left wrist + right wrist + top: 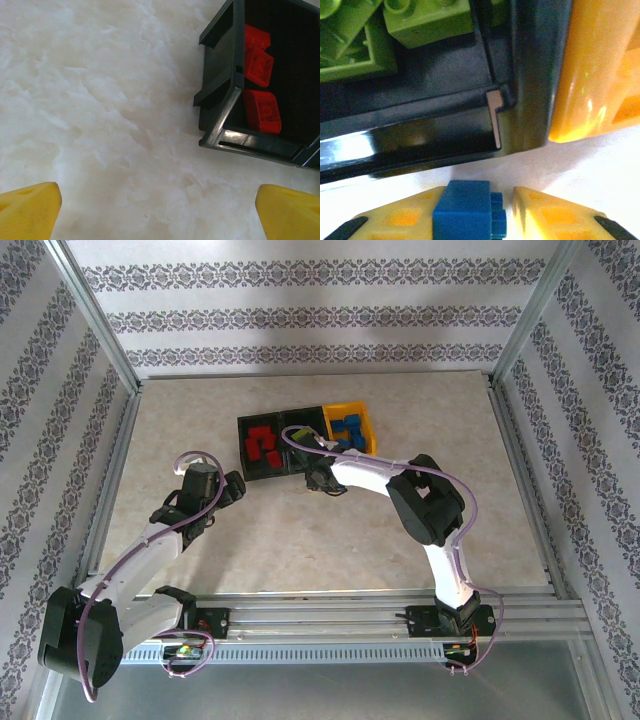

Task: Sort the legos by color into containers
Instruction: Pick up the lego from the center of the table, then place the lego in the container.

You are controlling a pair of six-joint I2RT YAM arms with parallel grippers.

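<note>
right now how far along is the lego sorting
Done: red bricks lie in the left black bin, green bricks in the middle black bin, blue bricks in the yellow bin. In hand: one blue brick sits between the fingers of the right gripper, outside the bins. Left: getting it into the yellow bin.

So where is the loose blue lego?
In the right wrist view, the blue lego sits between the fingers of the right gripper, just in front of the black bin holding green legos, with the yellow bin to the right.
</note>
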